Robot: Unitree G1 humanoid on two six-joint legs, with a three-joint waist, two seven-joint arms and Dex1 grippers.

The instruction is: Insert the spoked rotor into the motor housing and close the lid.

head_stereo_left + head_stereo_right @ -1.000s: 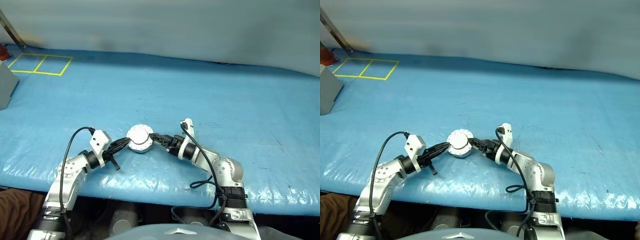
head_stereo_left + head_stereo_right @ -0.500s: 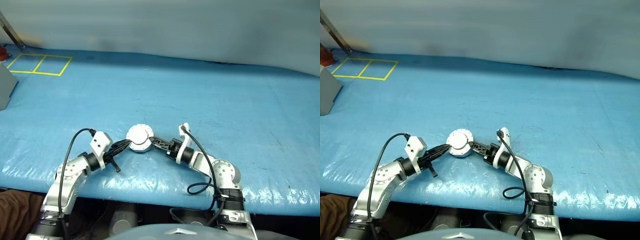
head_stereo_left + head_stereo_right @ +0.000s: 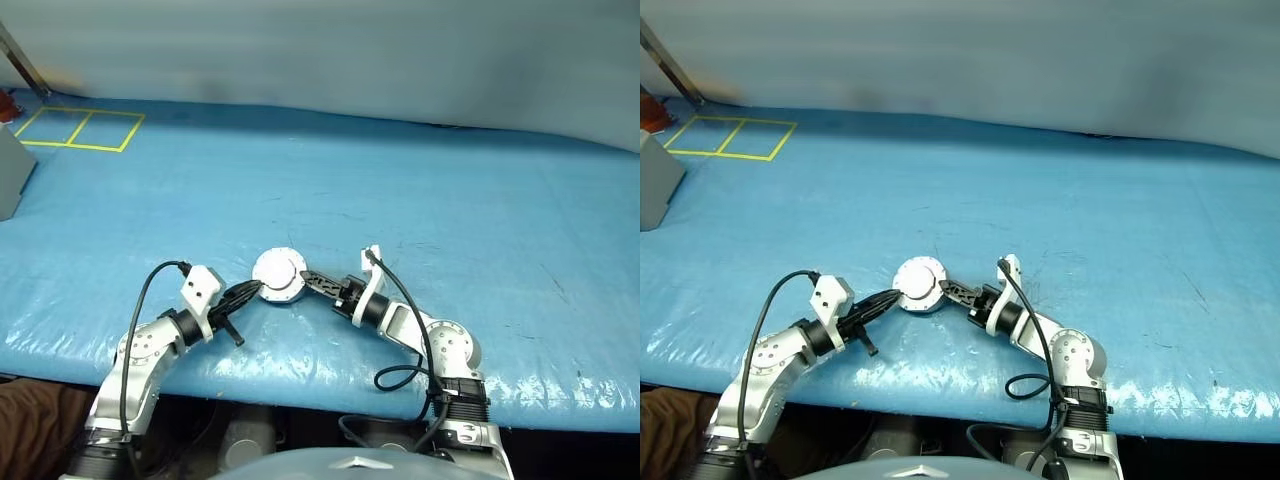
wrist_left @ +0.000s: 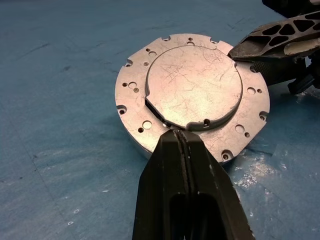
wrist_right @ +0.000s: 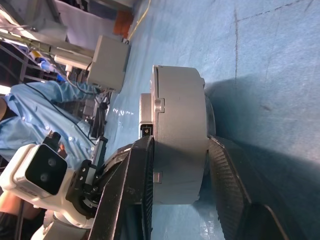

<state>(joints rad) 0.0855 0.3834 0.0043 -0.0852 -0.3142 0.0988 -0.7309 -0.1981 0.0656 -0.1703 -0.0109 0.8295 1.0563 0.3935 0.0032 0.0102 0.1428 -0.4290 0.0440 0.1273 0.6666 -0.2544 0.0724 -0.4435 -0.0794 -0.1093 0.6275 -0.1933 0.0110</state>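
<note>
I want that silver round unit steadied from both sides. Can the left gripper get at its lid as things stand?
Probably yes: the left gripper, shut, already sits at the lid edge, with the right gripper on the far side.

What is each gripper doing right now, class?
Left gripper: shut, tips against the lid, holding nothing.
Right gripper: shut on the motor housing.

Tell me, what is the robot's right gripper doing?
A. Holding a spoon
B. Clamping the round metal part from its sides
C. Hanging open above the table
B: in the right wrist view the right gripper has a black finger on each side of the silver housing.
</note>
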